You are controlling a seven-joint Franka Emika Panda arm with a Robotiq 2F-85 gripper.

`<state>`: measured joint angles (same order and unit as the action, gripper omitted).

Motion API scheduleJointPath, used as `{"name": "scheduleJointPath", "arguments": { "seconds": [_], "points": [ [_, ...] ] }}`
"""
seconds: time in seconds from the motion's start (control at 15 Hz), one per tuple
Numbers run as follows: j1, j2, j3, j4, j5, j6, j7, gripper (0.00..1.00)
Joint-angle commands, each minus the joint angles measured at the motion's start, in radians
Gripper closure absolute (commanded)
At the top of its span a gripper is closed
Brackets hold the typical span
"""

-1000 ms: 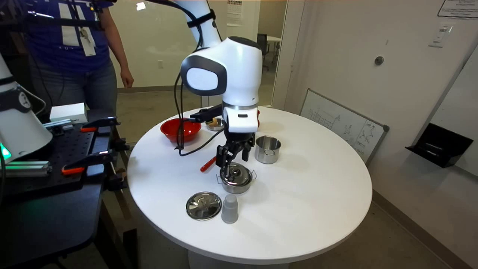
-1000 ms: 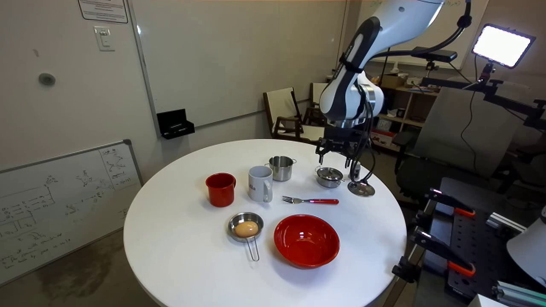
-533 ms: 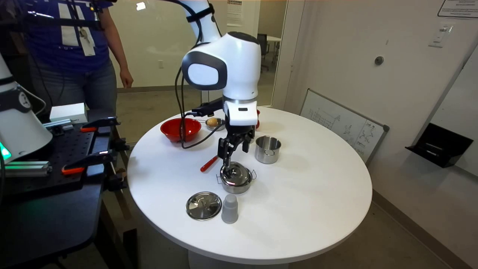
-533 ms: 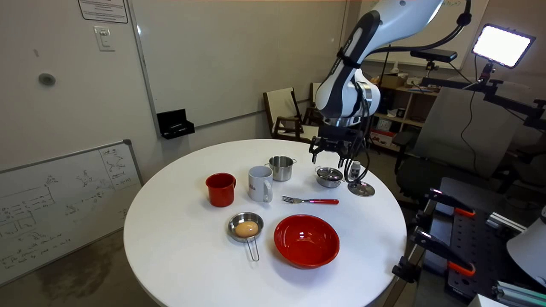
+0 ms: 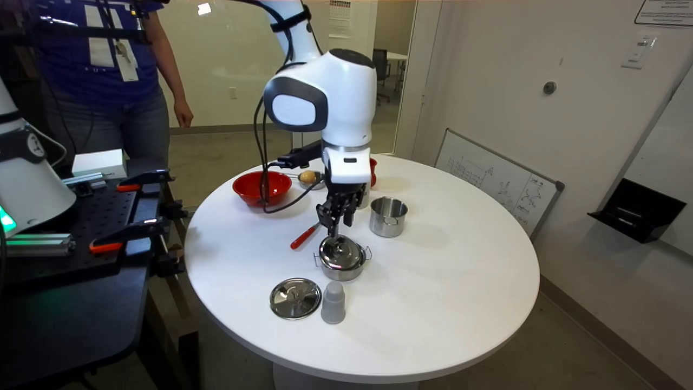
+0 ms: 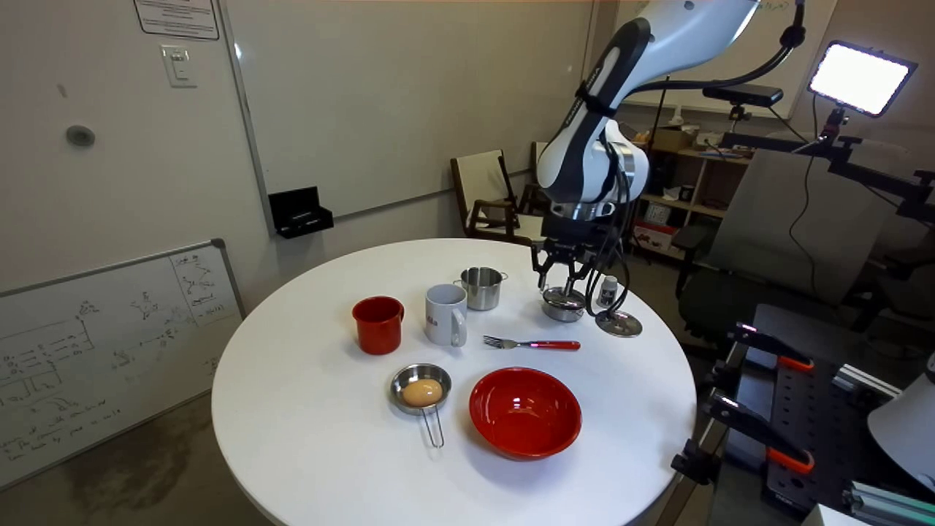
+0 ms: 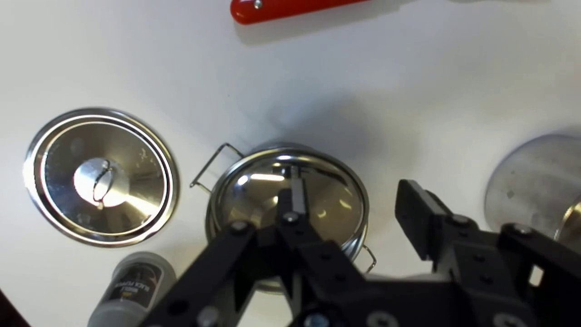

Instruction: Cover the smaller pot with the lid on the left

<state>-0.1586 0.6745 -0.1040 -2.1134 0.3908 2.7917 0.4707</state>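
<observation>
Lid atop shallow pot — shiny, streaked with reflections — hand above, jaws apart.

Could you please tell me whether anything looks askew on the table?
Perhaps one thing: in an exterior view, the lid seems slightly off-centre on the shallow pot, whose rim shows at lower right. Nothing looks spilled.

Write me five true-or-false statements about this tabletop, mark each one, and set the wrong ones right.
1. A lid rests on the shallow pot. True.
2. The taller pot is covered too. False: the taller pot stands uncovered.
3. The tool is open. True.
4. The egg lies in the red bowl. False: the egg is in the small steel pan.
5. The pepper bottle stands upright beside the loose lid. True.
</observation>
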Motion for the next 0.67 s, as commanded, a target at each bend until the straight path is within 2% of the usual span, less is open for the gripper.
{"name": "scheduleJointPath", "arguments": {
  "seconds": [0.0,0.13,0.33,0.6],
  "points": [
    [-0.027,0.009,0.025,0.01,0.034,0.006,-0.038,0.77],
    [-0.036,0.015,0.031,0.013,0.036,0.003,-0.039,0.91],
    [-0.043,0.024,0.037,0.017,0.039,-0.002,-0.038,0.96],
    [-0.043,0.037,0.036,0.019,0.042,-0.006,-0.03,0.92]
  ]
}}
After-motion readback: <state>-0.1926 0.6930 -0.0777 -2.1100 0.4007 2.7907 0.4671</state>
